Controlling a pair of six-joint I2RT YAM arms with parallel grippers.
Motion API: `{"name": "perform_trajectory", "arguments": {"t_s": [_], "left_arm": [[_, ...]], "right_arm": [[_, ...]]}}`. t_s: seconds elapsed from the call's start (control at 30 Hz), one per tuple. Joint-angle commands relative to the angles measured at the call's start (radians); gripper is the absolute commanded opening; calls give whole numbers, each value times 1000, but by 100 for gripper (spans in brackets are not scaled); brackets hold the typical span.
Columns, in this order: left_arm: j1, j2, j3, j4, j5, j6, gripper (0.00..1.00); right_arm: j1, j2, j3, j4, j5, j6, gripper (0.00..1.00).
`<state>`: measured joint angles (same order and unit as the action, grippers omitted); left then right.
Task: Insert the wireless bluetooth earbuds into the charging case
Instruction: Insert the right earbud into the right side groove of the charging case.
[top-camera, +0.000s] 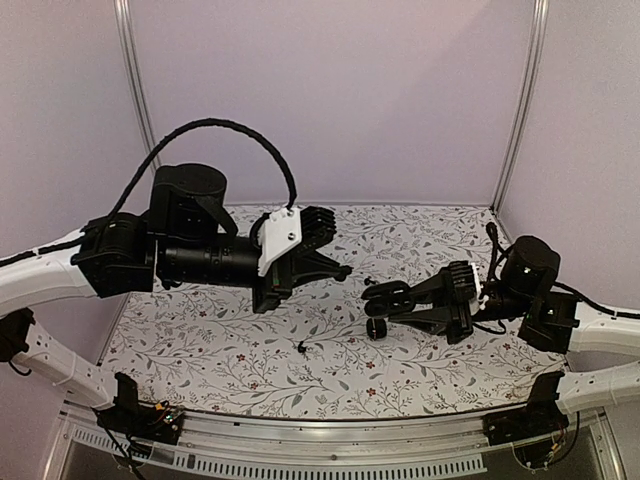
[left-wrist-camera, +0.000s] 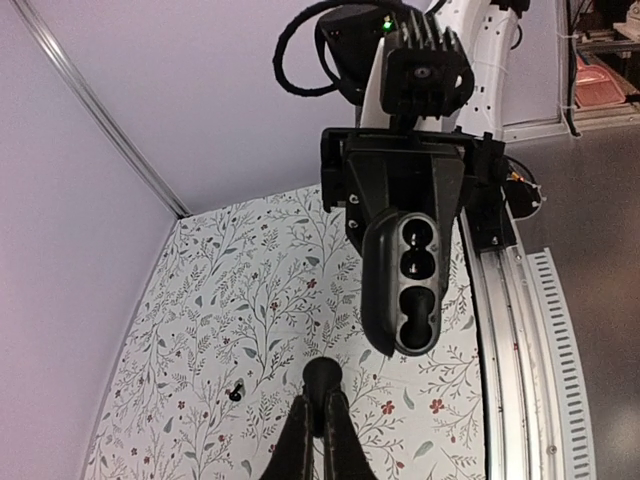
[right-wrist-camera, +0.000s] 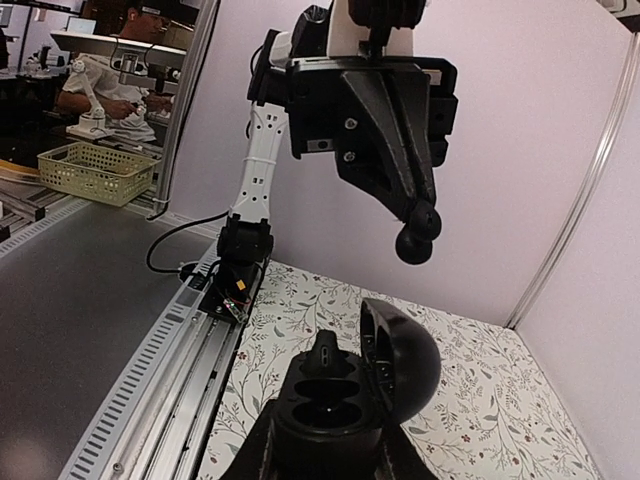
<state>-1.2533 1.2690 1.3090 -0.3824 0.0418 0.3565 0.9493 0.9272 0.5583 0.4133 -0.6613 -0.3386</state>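
Observation:
My right gripper (right-wrist-camera: 330, 455) is shut on the open black charging case (right-wrist-camera: 335, 410), held above the table with its lid (right-wrist-camera: 405, 370) swung back. One earbud (right-wrist-camera: 325, 352) sits stem-up in the case's far slot; the near slot shows hollow. My left gripper (left-wrist-camera: 322, 405) is shut on a second small black earbud (left-wrist-camera: 324, 378). It hangs in the air a short way from the case (left-wrist-camera: 415, 290), not touching it. In the top view the left gripper (top-camera: 340, 270) faces the case (top-camera: 388, 298) across a small gap. A third earbud (top-camera: 301, 347) lies loose on the floral table.
Lilac walls close the back and both sides of the floral table (top-camera: 200, 340). A metal rail (top-camera: 330, 440) runs along the near edge, with both arm bases bolted to it. The loose earbud (left-wrist-camera: 236, 392) lies below and left of the left fingers.

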Motion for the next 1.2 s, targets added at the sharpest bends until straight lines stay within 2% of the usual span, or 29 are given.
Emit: {"name": "perform_trajectory", "arguments": {"t_s": [0.0, 0.5, 0.67, 0.9, 1.17], "left_arm": [[26, -31, -39, 67, 3, -27, 0], [80, -49, -97, 103, 49, -34, 0], [81, -51, -75, 90, 104, -27, 0], [-6, -24, 2, 51, 99, 10, 0], [-94, 27, 83, -2, 89, 29, 0]], "right_arm": [[7, -13, 10, 27, -78, -30, 0], [14, -28, -11, 56, -119, -36, 0], [14, -10, 8, 55, -107, 11, 0], [14, 75, 60, 62, -92, 153, 0], [14, 106, 78, 85, -70, 188, 0]]}}
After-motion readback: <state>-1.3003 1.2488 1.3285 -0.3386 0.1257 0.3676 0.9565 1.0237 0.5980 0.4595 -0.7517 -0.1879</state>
